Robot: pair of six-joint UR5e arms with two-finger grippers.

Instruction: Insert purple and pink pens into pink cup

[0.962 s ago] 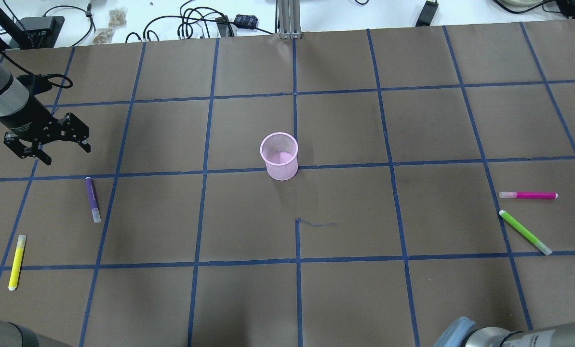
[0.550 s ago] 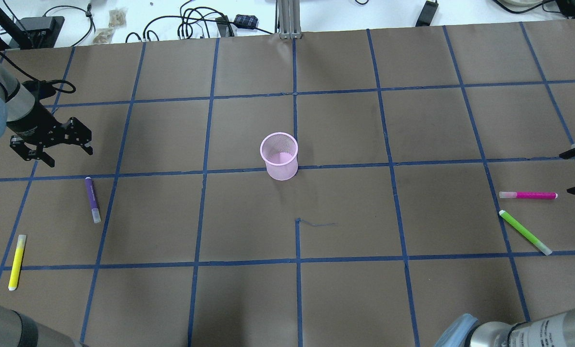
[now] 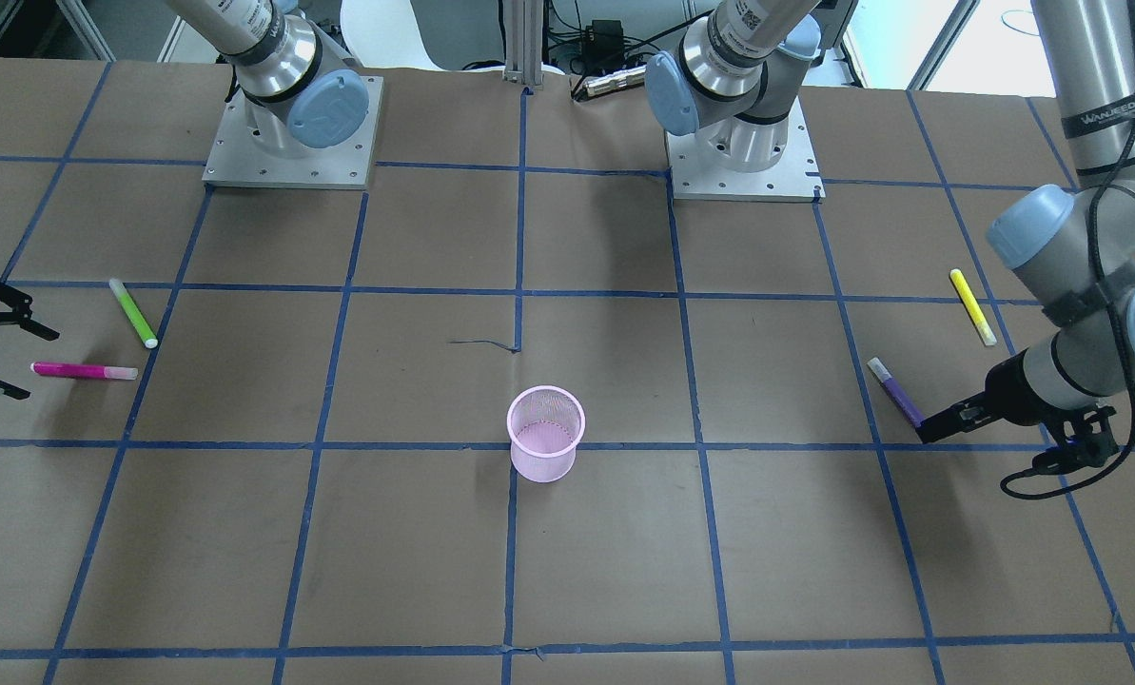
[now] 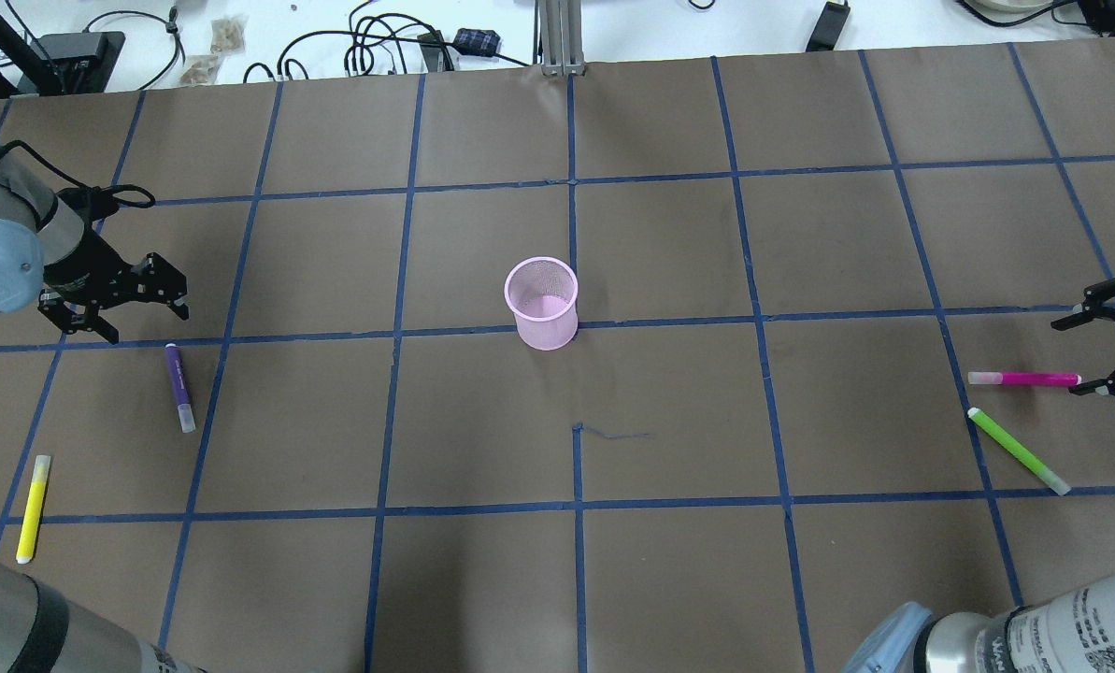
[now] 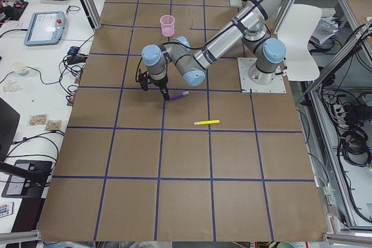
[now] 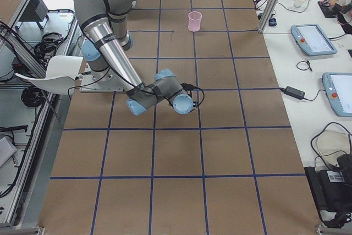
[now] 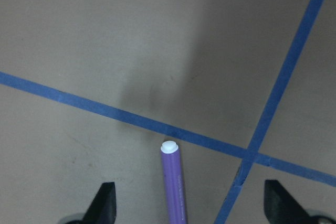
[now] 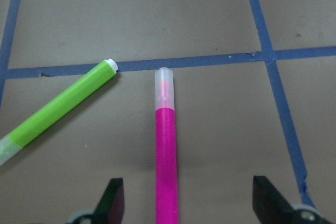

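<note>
The pink mesh cup [image 4: 541,304] stands upright at the table's middle, also in the front view [image 3: 545,433]. The purple pen [image 4: 179,387] lies flat at the left. My left gripper [image 4: 146,321] is open just beyond the pen's far end; in its wrist view [image 7: 194,211] the purple pen [image 7: 174,182] lies between the jaws. The pink pen [image 4: 1024,379] lies flat at the right. My right gripper [image 4: 1068,358] is open at its right end; in its wrist view [image 8: 190,203] the pink pen [image 8: 166,161] lies between the jaws. Neither pen is gripped.
A green pen [image 4: 1018,451] lies close to the pink pen, slanting away from it, and shows in the right wrist view [image 8: 58,108]. A yellow pen [image 4: 33,508] lies at the near left. The arm bases [image 3: 286,133] stand at the robot's table edge. Cables lie beyond the far edge.
My left gripper has moved nearer, down toward the purple pen's far end. My right gripper has come in from the right edge to the pink pen's right end. The pens and cup have not moved.
</note>
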